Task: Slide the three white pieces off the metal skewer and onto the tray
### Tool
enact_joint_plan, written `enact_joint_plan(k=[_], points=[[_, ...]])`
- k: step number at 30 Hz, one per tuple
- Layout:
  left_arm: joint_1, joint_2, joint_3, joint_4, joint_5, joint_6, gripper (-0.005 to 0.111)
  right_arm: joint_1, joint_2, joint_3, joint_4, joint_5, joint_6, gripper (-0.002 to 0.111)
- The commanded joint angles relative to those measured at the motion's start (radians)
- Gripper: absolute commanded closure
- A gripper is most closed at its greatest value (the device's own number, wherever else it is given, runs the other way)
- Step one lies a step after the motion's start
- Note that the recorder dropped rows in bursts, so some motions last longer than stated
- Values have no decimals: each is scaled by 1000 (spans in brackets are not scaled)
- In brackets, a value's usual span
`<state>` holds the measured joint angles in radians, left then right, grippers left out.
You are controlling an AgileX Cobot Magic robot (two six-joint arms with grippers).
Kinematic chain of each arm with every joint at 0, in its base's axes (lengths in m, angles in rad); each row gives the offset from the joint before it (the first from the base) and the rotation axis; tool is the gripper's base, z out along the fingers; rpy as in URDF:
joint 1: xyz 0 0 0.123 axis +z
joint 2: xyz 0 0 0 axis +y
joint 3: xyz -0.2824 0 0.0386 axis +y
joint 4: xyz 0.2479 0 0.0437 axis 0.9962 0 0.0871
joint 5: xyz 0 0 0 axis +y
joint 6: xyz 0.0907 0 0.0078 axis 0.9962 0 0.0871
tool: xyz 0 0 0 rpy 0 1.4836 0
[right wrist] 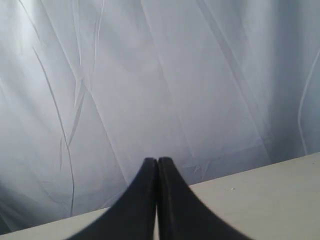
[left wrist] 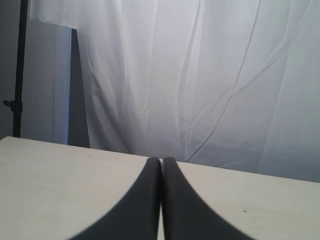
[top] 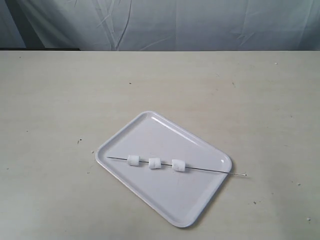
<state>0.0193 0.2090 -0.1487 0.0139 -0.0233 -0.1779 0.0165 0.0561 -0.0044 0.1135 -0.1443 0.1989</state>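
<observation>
In the exterior view the white tray point(top: 150, 131) lies at an angle on the table. The thin metal skewer point(top: 210, 170) rests across it, its right end past the rim. Three white pieces are threaded on it: one on the left point(top: 134, 160), one in the middle point(top: 155, 163), one on the right point(top: 178, 165). Neither arm shows in the exterior view. My left gripper point(left wrist: 161, 160) is shut with nothing in it, seen only in the left wrist view. My right gripper point(right wrist: 158, 160) is likewise shut and empty. Both wrist views face the curtain, not the tray.
The beige table point(top: 60, 100) carries small dark specks. A wrinkled white curtain point(top: 165, 22) hangs behind its far edge. A dark pole point(left wrist: 19, 70) stands beside the curtain in the left wrist view.
</observation>
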Motion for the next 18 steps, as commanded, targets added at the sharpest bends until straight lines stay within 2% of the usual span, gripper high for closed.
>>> enact_joint_plan(k=[1,9,13,18], points=[[-1,129,-82,19,16,-4,106,34,73,-49,0,1,6,109],[-11,370,-199,24,32,-2,106,126,328,-138,-21,-30,37,109],[-81,502,-243,38,34,13,106,185,513,-189,-100,-93,37,109],[-181,652,-294,139,46,66,106,245,749,-297,-201,-198,37,109]])
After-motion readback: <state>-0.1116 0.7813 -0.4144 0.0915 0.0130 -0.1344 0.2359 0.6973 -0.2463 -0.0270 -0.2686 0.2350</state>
